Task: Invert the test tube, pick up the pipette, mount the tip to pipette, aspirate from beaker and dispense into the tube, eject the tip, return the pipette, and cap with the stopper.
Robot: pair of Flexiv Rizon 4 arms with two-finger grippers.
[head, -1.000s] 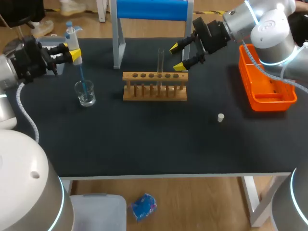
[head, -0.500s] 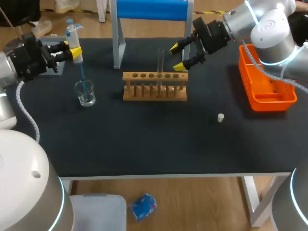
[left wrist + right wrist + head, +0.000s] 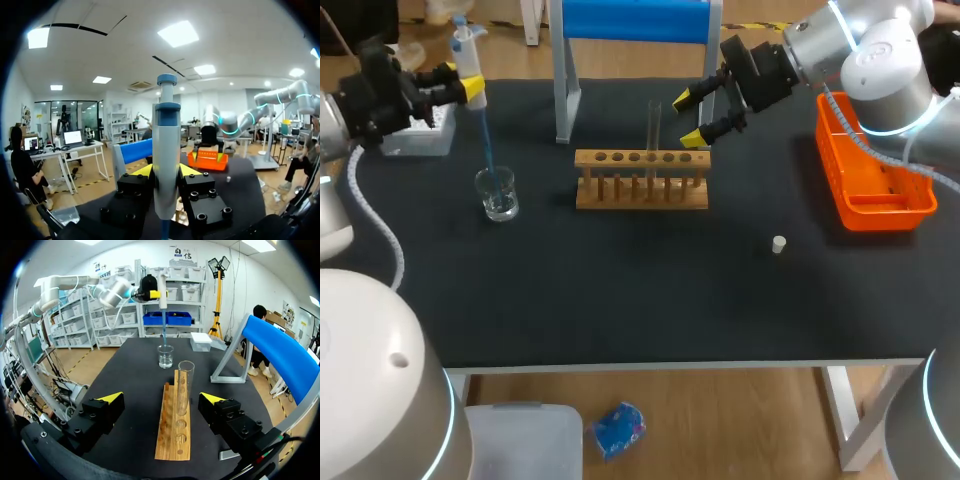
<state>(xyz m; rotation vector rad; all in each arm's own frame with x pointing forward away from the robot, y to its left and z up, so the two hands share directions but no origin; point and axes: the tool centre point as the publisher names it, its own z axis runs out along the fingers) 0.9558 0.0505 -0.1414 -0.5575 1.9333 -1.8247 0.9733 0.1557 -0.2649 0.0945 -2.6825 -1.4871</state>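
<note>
My left gripper (image 3: 470, 88) is shut on the white and blue pipette (image 3: 467, 58), held upright at the table's far left. The pipette's long blue tip (image 3: 485, 145) points down, with its end at the mouth of the glass beaker (image 3: 498, 195). In the left wrist view the pipette (image 3: 166, 155) stands between the yellow fingertips (image 3: 142, 171). A clear test tube (image 3: 654, 125) stands upright in the wooden rack (image 3: 642, 182). My right gripper (image 3: 701, 113) is open, just right of the tube; the tube (image 3: 184, 386) rises ahead of it between the spread fingers. A small white stopper (image 3: 778, 244) lies on the mat.
An orange bin (image 3: 872, 170) sits at the right edge. A white tip box (image 3: 420, 135) lies at the far left under my left arm. A blue-topped metal stand (image 3: 625, 25) rises behind the rack.
My left arm has risen straight up with the pipette, lifting the blue tip from deep in the beaker up to its mouth. The right arm has not moved.
</note>
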